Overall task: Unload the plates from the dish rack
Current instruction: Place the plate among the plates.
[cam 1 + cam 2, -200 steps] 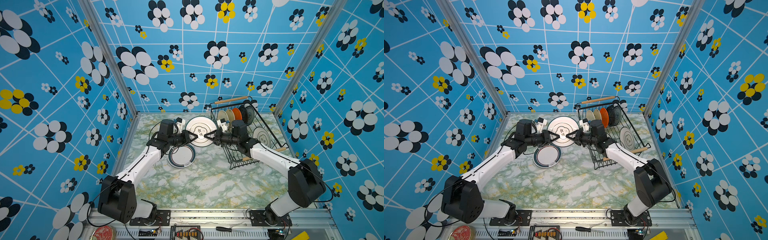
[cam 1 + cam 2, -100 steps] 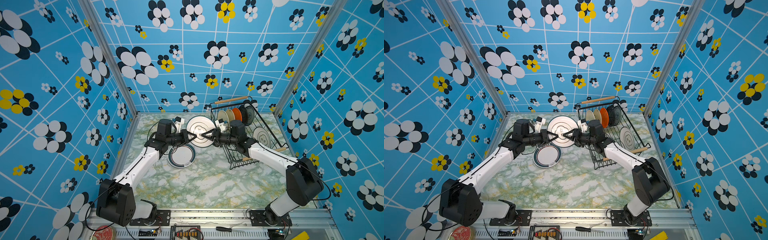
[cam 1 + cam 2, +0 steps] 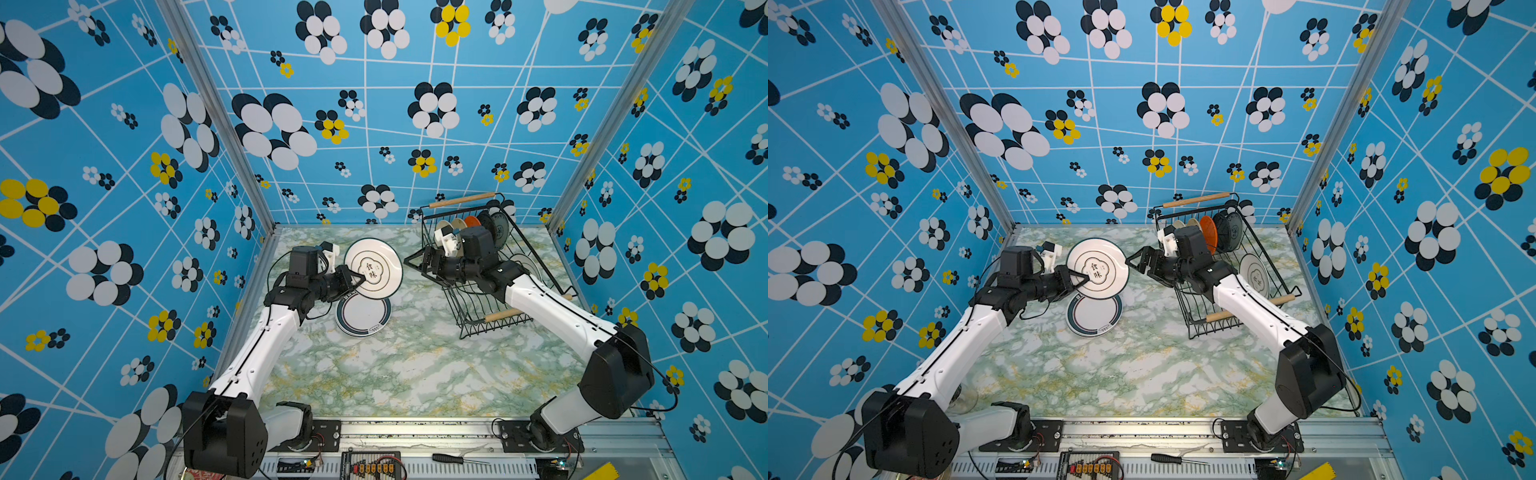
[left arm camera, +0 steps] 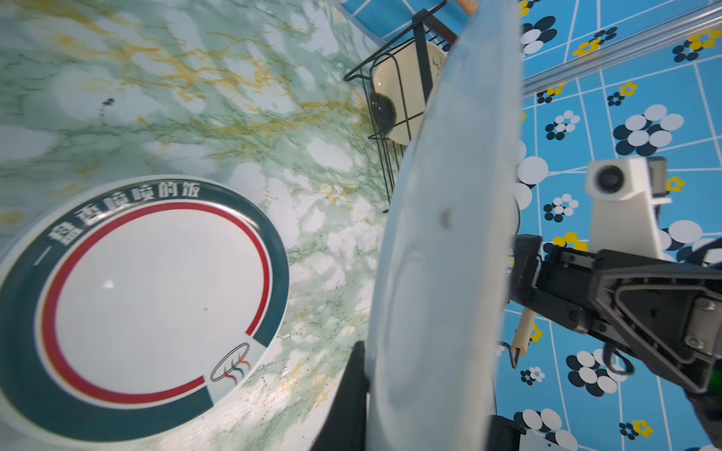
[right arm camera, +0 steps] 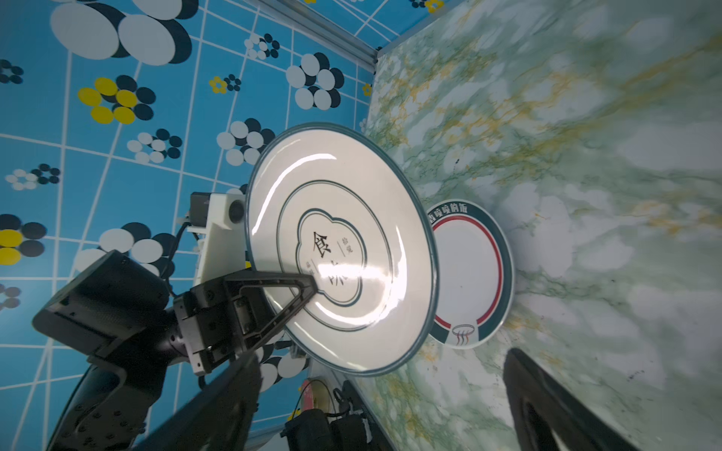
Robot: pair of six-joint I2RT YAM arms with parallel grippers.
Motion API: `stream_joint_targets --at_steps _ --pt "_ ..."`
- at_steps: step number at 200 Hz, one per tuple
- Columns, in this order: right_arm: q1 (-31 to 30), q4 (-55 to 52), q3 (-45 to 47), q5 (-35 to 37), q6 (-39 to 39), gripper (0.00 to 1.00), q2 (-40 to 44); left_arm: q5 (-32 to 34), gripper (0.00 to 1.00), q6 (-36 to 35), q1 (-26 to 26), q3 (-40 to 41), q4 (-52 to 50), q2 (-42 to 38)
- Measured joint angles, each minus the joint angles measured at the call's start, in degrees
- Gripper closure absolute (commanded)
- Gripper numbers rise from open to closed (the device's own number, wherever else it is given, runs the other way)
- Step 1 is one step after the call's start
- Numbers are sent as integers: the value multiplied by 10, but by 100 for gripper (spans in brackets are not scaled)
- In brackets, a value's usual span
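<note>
In both top views a white plate with a dark emblem (image 3: 374, 268) (image 3: 1098, 268) is tilted in the air, and my left gripper (image 3: 359, 282) (image 3: 1084, 279) is shut on its rim. The left wrist view shows that plate (image 4: 441, 234) edge-on between the left gripper's jaws (image 4: 426, 414). Below it a dark-rimmed white plate (image 3: 363, 316) (image 4: 144, 304) lies flat on the marble table. My right gripper (image 3: 411, 259) (image 5: 386, 390) is open and empty, a short way right of the held plate (image 5: 351, 218). The black wire dish rack (image 3: 1200, 328) holds cream, orange (image 3: 1208, 233), black and white (image 3: 1254, 274) plates upright.
The right arm reaches across the rack's near-left side. Blue flowered walls close in the table (image 3: 395, 374) on three sides. A screwdriver (image 3: 453, 458) and a connector board lie on the front rail.
The right gripper opened, let go of the emblem plate and stayed near the rack. The left gripper closed on the plate and now holds it alone, further left.
</note>
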State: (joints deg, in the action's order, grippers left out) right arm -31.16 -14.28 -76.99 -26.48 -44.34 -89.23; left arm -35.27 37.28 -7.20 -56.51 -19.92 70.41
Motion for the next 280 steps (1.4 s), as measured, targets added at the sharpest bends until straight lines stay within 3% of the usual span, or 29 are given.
stream_joint_targets --at_steps 45,102,217,280 --pt "0 -164 -61 141 92 1 39 78 91 -26 4 0 -78 -1" --pt "20 -269 -67 258 140 1 85 153 91 -38 7 0 -129 25" --pt "60 -289 -32 277 155 1 114 191 85 -38 9 20 -136 57" --pt "63 -289 -31 274 155 1 114 202 76 -32 9 20 -144 76"
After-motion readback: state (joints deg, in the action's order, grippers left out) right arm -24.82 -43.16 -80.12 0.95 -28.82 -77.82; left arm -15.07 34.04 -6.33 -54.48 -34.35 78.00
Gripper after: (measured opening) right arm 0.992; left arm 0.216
